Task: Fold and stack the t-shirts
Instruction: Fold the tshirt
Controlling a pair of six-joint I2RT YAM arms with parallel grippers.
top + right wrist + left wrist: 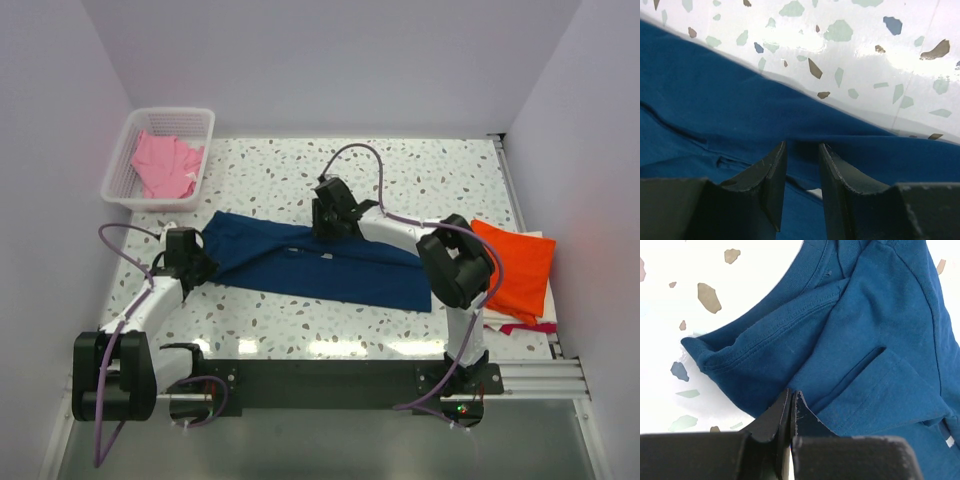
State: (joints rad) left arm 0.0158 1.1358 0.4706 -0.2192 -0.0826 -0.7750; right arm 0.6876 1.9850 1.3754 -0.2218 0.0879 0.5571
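Far left, the pink t-shirt (165,165) is heaped in the white basket (160,115). Your left arm stretches low over the bench (420,170), its left tool (791,405) clenched on the navy t-shirt (320,265) at its left end. The right tool (802,165) is planted on the shirt's far edge, jaws narrowly apart, and I can't tell if it's gripping. The orange t-shirt (515,265) lies folded at the right.

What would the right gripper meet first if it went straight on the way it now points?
Most likely the navy t-shirt: the right gripper has its tips just over the cloth, jaws a little apart. Beyond the cloth's edge lies the speckled table, though depth is hard to judge.
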